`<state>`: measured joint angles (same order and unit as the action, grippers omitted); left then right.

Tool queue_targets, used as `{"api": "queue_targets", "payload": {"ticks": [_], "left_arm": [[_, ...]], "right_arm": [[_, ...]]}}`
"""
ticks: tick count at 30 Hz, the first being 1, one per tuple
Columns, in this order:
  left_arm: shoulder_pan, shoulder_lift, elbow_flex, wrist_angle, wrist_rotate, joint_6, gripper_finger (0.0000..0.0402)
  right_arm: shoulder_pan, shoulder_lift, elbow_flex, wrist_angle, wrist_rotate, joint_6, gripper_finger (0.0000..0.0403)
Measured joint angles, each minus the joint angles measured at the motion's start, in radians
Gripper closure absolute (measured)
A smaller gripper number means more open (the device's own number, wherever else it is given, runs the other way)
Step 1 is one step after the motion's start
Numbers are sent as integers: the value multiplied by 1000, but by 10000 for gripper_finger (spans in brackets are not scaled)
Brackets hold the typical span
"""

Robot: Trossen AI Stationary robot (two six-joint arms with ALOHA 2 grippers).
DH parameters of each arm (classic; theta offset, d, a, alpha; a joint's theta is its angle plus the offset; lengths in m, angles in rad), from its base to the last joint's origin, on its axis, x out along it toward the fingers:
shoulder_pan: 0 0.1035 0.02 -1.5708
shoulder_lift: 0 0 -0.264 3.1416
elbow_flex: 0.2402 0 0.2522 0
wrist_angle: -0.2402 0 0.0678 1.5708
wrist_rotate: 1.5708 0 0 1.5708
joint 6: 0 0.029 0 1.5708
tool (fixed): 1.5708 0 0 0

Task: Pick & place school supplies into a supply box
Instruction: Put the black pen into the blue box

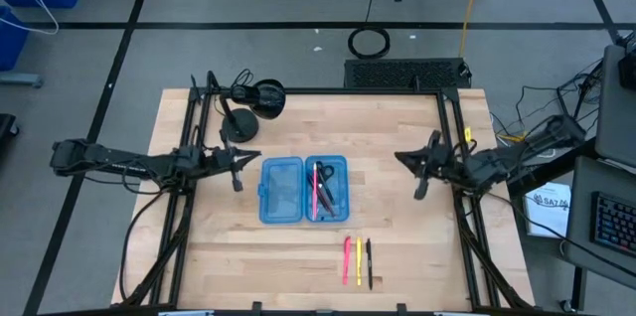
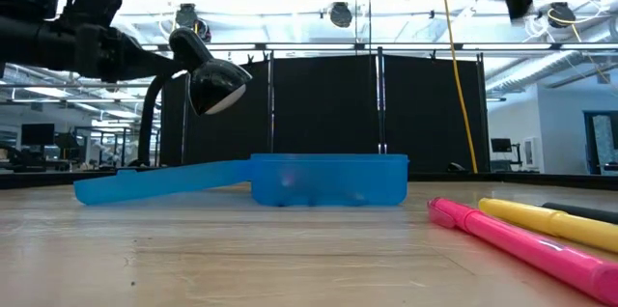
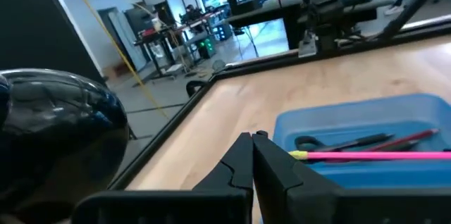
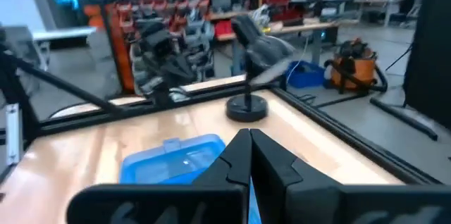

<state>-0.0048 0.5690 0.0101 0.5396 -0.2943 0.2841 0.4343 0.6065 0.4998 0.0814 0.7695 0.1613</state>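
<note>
Seen from above, the supply box lies open mid-table, its right half holding scissors and pens, while three pens wait near the front edge; light, stiff and prone to roll, they want a mid-barrel pinch. Wrist views show left gripper and right gripper closed, holding nothing.

Both arms are dark, nearly black, slim and jointed, with black cables trailing off them. Each end effector, left and right, tapers into two angular matte-black fingers.
</note>
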Motion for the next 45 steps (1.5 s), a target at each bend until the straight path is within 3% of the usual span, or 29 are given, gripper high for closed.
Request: {"api": "queue_targets", "payload": {"ticks": [6, 9, 15, 19, 24, 27, 33, 41, 45], "left_arm": [[0, 0, 0, 35, -2, 33, 371], [0, 0, 0, 89, -2, 40, 371], [0, 0, 1, 97, -1, 82, 380], [0, 0, 0, 69, 6, 78, 386], [0, 0, 0, 68, 7, 75, 384], [0, 0, 0, 68, 7, 73, 379], [0, 0, 0, 68, 8, 55, 383], [0, 0, 0, 65, 9, -5, 398], [0, 0, 0, 63, 9, -20, 392]], "right_arm": [[102, 428, 526, -404, 202, 87, 403], [121, 616, 820, -669, 213, 232, 403], [117, 963, 1318, -1158, 4, 603, 403], [106, 1167, 1537, -1438, -296, 967, 403], [150, 1380, 1569, -1529, -604, 1368, 403], [178, 1478, 1569, -1505, -670, 1523, 403], [231, 1619, 1569, -1406, -689, 1716, 403], [282, 1650, 1569, -1345, -528, 1838, 400], [301, 1647, 1569, -1369, -500, 1898, 372]]}}
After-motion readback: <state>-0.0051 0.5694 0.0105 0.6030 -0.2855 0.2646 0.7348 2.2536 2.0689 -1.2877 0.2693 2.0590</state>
